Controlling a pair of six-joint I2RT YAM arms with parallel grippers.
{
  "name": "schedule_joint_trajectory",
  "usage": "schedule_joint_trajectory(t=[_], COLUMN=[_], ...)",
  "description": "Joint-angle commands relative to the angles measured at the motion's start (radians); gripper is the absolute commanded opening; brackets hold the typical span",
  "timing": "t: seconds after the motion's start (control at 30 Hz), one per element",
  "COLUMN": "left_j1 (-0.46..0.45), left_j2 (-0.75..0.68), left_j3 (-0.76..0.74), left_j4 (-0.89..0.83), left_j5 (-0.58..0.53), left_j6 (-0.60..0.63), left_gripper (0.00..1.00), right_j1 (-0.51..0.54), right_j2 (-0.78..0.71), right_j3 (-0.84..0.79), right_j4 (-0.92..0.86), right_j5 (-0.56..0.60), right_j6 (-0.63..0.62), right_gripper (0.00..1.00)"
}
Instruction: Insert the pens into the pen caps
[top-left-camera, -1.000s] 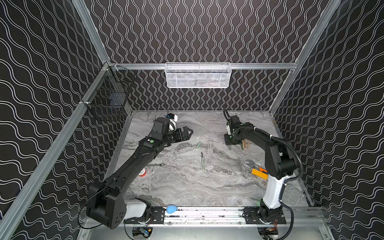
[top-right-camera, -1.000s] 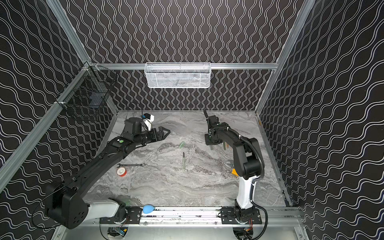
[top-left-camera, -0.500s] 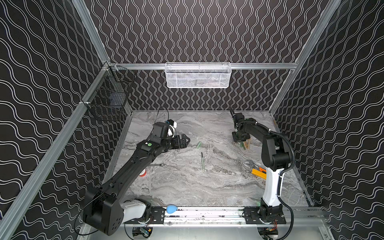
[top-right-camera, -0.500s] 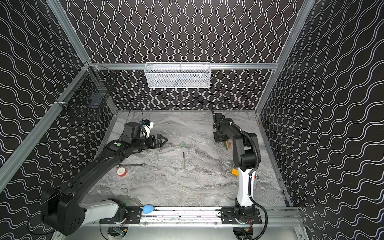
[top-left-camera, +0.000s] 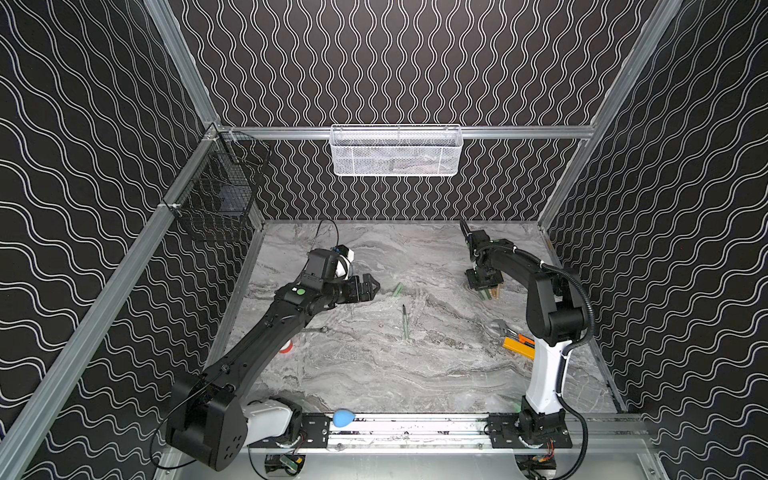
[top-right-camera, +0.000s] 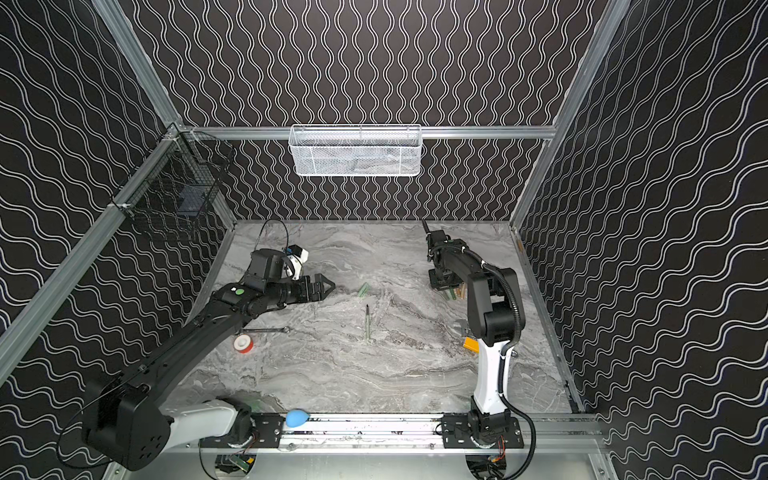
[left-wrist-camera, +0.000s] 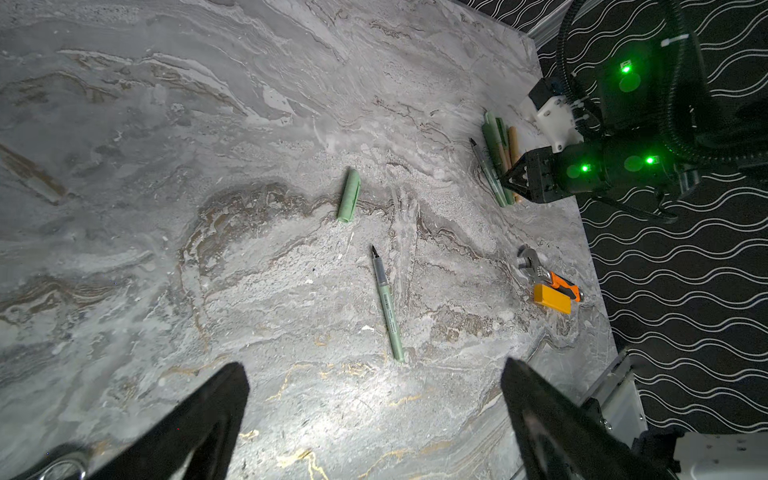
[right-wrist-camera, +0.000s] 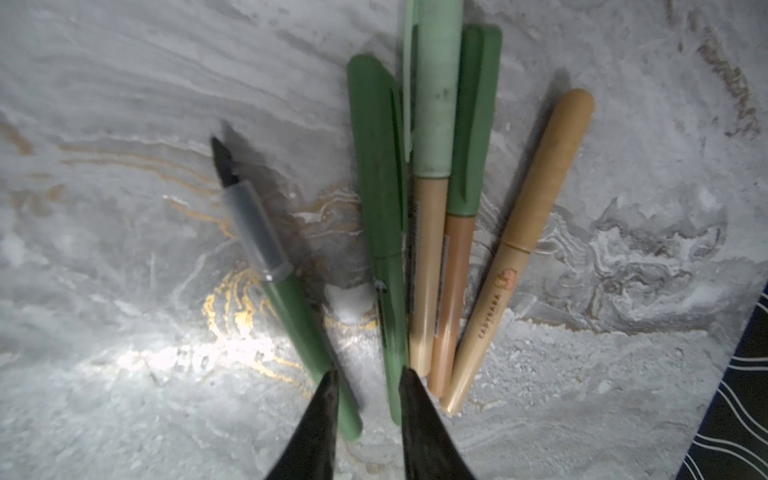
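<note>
A bare pale green pen (top-left-camera: 405, 322) (left-wrist-camera: 388, 307) lies mid-table, with a pale green pen cap (top-left-camera: 398, 289) (left-wrist-camera: 349, 201) just behind it. My left gripper (top-left-camera: 372, 286) (left-wrist-camera: 374, 368) hovers wide open and empty left of the cap. At the back right lies a group of pens (top-left-camera: 490, 293): an uncapped dark green one (right-wrist-camera: 291, 299) beside several capped ones (right-wrist-camera: 432, 166). My right gripper (top-left-camera: 484, 286) (right-wrist-camera: 370, 382) points down at their near ends. Its jaws stand narrowly open, and the uncapped pen's end lies in the gap against one fingertip (right-wrist-camera: 332, 386).
An adjustable wrench (top-left-camera: 500, 328) and a yellow-orange utility knife (top-left-camera: 517, 347) lie by the right arm's base. A thin silver wrench (top-right-camera: 266, 330) and a red and white tape roll (top-right-camera: 243, 344) lie under the left arm. A white mesh basket (top-left-camera: 395, 151) hangs on the back wall.
My right gripper moved right to the pen group and its jaws have parted from shut. My left gripper drew slightly toward the front, still open.
</note>
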Motion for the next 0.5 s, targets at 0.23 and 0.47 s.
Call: schedule_joint_trajectory(t=[0.23,0.47], left_j1=[0.000,0.000], left_j2=[0.033,0.093], left_j3=[0.030,0.075], left_j4=[-0.024,-0.074], left_j5=[-0.040,-0.068], left_j6=[0.017,0.008], left_gripper=[0.99,0.99], right_j1=[0.112,0.346], right_j2=[-0.211,-0.164], right_j3=[-0.099,-0.070], right_j4=[0.031,-0.003], right_j5=[-0.287,-0.444], right_j6=[-0.050,0.028], right_gripper=[0.39,0.45])
